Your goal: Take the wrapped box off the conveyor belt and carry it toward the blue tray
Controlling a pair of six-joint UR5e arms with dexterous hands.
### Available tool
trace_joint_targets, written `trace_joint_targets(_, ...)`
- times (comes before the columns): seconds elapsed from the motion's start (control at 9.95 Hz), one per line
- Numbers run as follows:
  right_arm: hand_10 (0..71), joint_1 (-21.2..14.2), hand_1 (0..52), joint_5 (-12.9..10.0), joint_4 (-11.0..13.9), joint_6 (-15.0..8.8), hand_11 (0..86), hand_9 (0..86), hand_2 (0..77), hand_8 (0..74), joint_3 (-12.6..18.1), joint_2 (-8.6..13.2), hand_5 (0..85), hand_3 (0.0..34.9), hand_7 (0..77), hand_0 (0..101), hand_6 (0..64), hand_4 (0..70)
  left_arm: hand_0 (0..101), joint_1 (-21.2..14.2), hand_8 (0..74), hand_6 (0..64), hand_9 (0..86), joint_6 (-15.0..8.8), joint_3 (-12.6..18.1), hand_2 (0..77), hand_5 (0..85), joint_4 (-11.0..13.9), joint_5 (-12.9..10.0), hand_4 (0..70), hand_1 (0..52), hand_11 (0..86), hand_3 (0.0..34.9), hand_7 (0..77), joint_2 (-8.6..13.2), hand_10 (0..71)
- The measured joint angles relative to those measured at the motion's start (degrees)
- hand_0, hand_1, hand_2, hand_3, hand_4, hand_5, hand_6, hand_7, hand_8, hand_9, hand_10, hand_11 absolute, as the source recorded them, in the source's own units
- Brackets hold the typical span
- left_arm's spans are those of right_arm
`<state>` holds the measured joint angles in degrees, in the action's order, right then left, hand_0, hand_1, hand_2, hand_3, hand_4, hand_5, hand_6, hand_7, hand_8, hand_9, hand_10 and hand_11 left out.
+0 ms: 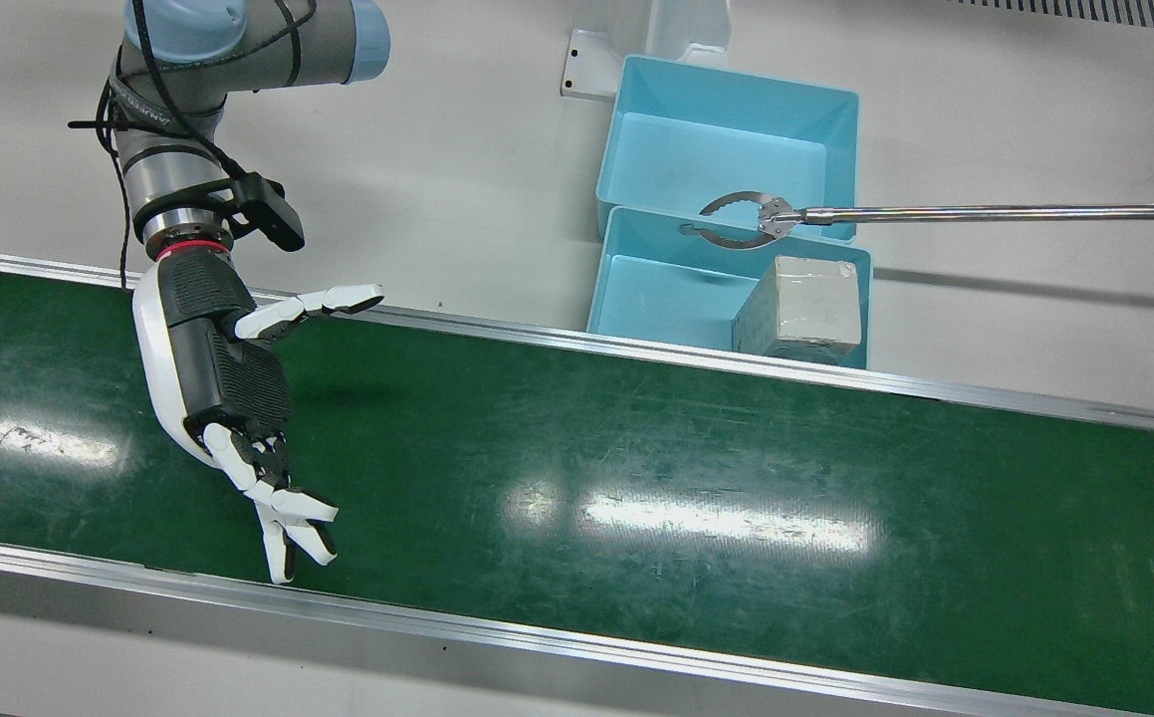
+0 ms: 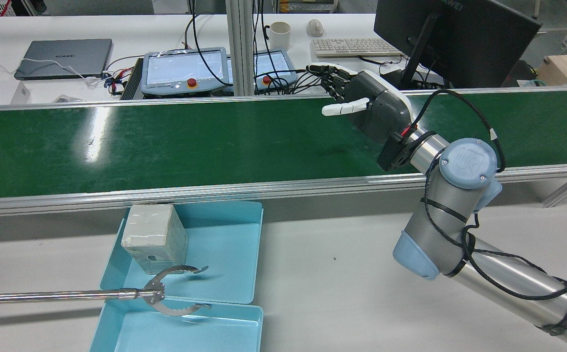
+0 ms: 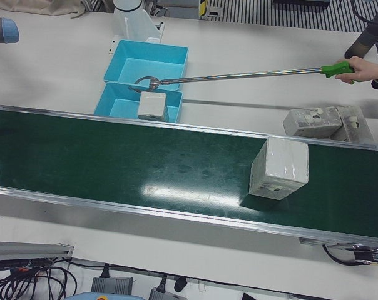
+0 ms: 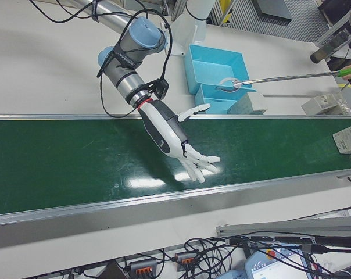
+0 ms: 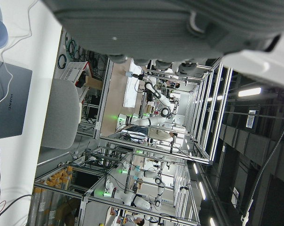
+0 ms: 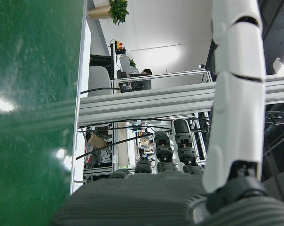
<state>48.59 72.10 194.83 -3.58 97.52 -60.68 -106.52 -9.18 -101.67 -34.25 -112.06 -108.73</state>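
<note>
Spread wide over the belt, my right hand [image 1: 223, 388] held nothing, palm side-on, its fingertips [image 1: 283, 568] reaching toward the operators' side rail [image 1: 537, 637] and the thumb pointing along the belt. Green conveyor belt [image 1: 636, 448] lay bare all around it, with plenty of free room toward the blue trays.

My left hand [image 5: 179, 23] showed only as a dark ribbed palm at the top of its own camera; I could not tell how its fingers stood.

Well apart from the right hand, the wrapped box [image 3: 278, 167] stood upright on the belt toward the robot's left end, between the two rails and nearer the robot-side one.

Just beyond the robot-side rail [image 1: 557, 334] sat two blue trays end to end. The nearer tray [image 1: 604, 289] held another wrapped block [image 1: 804, 309] in the corner against the rail; the farther tray [image 1: 736, 90] was bare. A reacher pole [image 1: 985, 212], held by a person's hand [image 3: 364, 69], hung its open claw over the seam between them.
</note>
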Motion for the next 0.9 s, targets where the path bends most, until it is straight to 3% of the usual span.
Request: trace_joint_targets(0.9, 0.0, 0.01, 14.2, -0.2, -0.02, 0.2, 0.5, 3.3, 9.8, 0.0, -0.14, -0.14, 21.3, 0.0, 4.4, 48, 4.4, 12.0, 0, 0.0, 0.5, 0.5, 0.0, 0.0, 0.0, 1.1, 1.1, 0.0, 0.0, 0.0, 0.0, 0.5, 0.0, 0.5, 0.0, 0.5)
